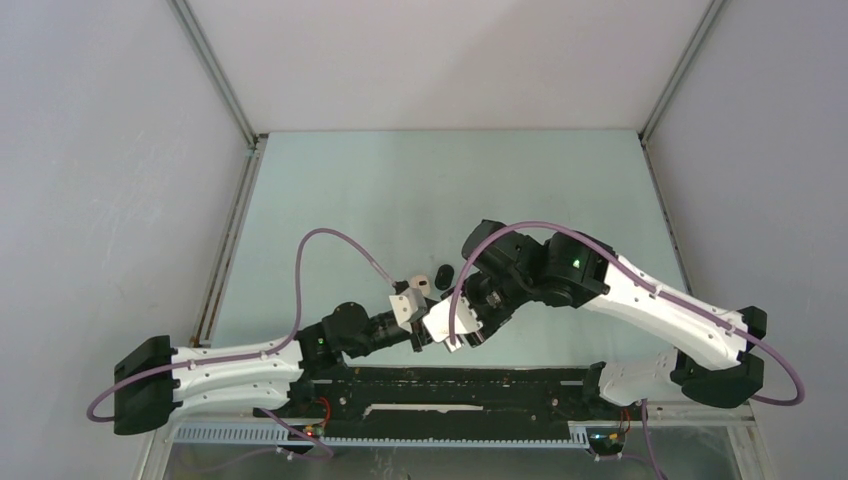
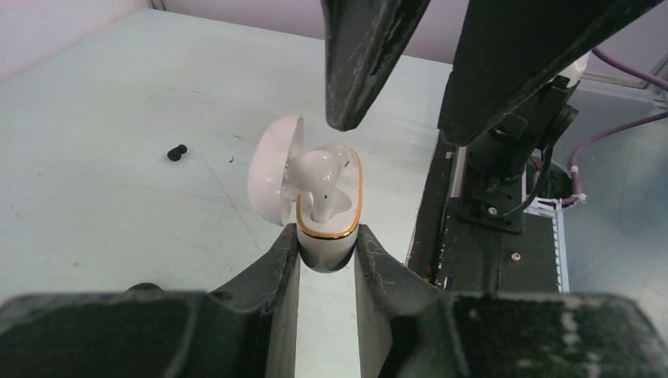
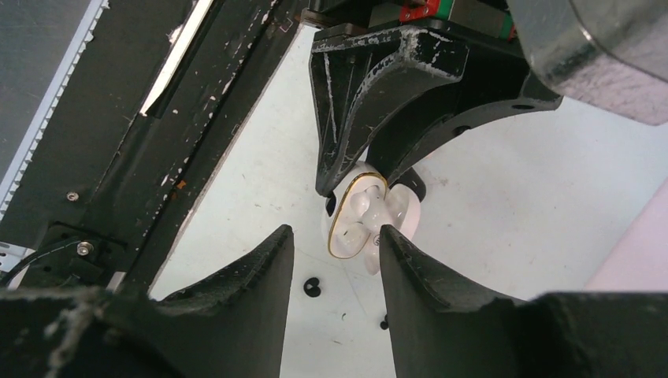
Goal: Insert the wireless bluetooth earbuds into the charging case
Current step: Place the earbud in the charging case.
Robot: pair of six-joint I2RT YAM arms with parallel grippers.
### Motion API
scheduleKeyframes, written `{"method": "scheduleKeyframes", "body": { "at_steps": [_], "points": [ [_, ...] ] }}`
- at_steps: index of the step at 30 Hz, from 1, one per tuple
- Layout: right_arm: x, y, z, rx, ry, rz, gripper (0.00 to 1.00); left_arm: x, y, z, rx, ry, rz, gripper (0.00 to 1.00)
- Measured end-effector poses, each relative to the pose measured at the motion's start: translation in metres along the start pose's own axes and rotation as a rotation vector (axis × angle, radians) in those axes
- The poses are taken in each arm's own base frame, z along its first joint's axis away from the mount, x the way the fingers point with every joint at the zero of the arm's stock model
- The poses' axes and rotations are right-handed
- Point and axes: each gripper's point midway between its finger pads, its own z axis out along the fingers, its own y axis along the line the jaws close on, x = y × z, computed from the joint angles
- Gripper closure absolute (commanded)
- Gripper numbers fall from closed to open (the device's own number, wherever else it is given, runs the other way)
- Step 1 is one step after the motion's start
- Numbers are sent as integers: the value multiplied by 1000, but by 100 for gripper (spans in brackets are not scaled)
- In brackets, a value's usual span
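1. Clenched on the lower body of the charging case (image 2: pixel 328 252), your left gripper (image 2: pixel 324 235) holds it upright with the lid (image 2: pixel 272 169) swung open to the left. A hard push from above could, by my reading, slide the case down through the fingers or tip it.
2. One white earbud (image 2: pixel 315 177) stands in the case, its head proud of the gold rim (image 2: pixel 358 197), and it looks not fully seated. Press off-centre and it may jam crooked or pop out.
3. Your right gripper (image 3: pixel 335 236) hangs just above the case, jaws parted and holding nothing. Dropping carelessly could catch the lid.
4. Farther out, a black earbud (image 2: pixel 176 152) lies loose on the table (image 2: pixel 94 94), well apart from the case. A sweeping arm could knock it away.
5. Hidden from you: the left fingers cover the base of the case. You cannot tell whether a second bud sits behind the first. Overhead, both arms crowd over the case.
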Motion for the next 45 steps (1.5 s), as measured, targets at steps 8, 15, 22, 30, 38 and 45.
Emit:
{"method": "scheduleKeyframes", "body": {
  "at_steps": [8, 15, 22, 30, 38, 45],
  "points": [
    [2, -2, 6, 1, 15, -11, 53, 0, -2, 0, 13, 0, 0, 100],
    [10, -3, 15, 6, 44, -8, 53, -4, -2, -1, 13, -13, 0, 100],
    [16, -4, 20, 5, 67, -4, 53, -7, -2, -2, 12, -21, 0, 100],
    [11, -7, 13, 21, 58, 12, 51, -5, -2, -1, 9, -15, -1, 100],
    [19, -22, -10, 132, 3, 165, 27, -1, -2, 0, 8, -2, -3, 100],
    [51, -32, -8, 116, -42, 403, 25, 1, -2, 1, 11, 2, -3, 100]
  ]
}}
